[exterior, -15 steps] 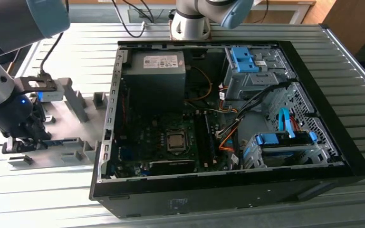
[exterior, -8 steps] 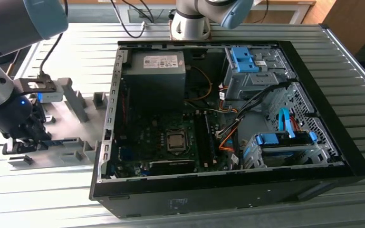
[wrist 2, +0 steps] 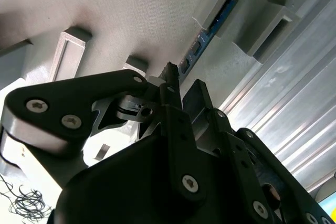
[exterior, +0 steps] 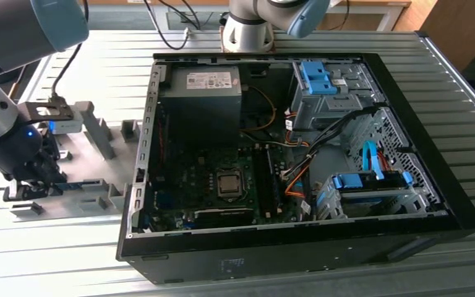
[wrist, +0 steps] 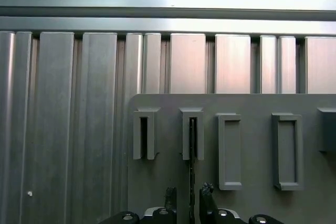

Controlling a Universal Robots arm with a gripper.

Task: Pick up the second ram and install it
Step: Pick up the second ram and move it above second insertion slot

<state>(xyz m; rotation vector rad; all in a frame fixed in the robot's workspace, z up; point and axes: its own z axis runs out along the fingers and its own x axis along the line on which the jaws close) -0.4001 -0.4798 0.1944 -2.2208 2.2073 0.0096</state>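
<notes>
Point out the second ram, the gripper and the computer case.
second ram (wrist 2: 197,45): second wrist view, blue board face.
gripper (wrist: 188,191): first wrist view, midway between fingertips.
computer case (exterior: 432,148): exterior view, black side wall.

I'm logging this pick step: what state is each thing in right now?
second ram: standing on edge in the grey holder, not lifted.
gripper: open, straddling the second ram.
computer case: lying flat, side panel off, motherboard exposed.
</notes>
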